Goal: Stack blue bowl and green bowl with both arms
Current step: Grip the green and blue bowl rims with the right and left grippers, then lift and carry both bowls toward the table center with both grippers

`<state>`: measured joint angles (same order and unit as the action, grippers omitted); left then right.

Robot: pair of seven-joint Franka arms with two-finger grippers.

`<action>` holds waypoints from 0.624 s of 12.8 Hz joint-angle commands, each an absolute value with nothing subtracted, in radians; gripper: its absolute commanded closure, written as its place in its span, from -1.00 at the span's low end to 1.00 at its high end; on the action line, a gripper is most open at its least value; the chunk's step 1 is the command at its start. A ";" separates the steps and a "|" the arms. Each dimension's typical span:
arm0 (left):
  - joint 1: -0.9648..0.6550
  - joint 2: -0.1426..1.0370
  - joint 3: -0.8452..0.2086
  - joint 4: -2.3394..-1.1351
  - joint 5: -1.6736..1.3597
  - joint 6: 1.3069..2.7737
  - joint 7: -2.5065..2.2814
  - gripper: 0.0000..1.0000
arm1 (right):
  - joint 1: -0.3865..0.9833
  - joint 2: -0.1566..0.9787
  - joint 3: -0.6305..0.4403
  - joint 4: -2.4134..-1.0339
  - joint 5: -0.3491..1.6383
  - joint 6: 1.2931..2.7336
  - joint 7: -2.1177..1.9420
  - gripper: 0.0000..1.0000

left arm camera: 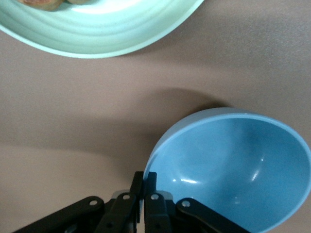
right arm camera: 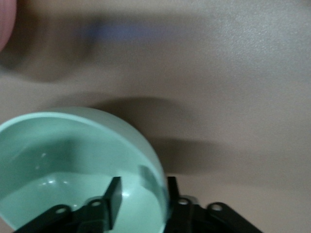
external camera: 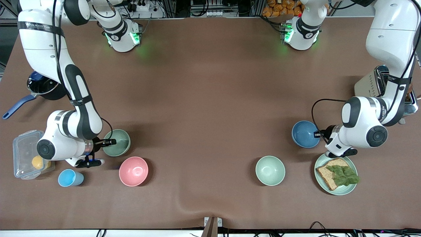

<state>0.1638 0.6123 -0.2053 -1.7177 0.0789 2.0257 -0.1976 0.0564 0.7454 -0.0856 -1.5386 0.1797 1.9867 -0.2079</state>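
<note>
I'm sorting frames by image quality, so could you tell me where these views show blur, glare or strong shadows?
Front view: sharp and evenly lit, with green glow on the table below both bases. Left wrist view: crisp, small highlights inside the blue bowl, soft shadow beside it. Right wrist view: softer, blurred toward the frame's top, with a dark shadow beside the green bowl.

I count four bowls: one blue bowl (external camera: pixel 305 134) clamped at its rim by my left gripper (external camera: pixel 319 134), one green bowl (external camera: pixel 117 142) with my right gripper (external camera: pixel 111 142) straddling its rim, one pink bowl (external camera: pixel 133 171), one pale mint bowl (external camera: pixel 270 170). One light-blue cup (external camera: pixel 70 177), one plate (external camera: pixel 342 190), one lidded clear container (external camera: pixel 24 154), one saucepan (external camera: pixel 41 87), one toaster (external camera: pixel 378 82).
</note>
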 commanded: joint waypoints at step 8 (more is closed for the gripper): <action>0.153 0.600 -0.221 -1.703 0.055 2.026 -0.195 1.00 | 0.074 0.692 -0.078 -1.514 0.210 1.899 -0.216 1.00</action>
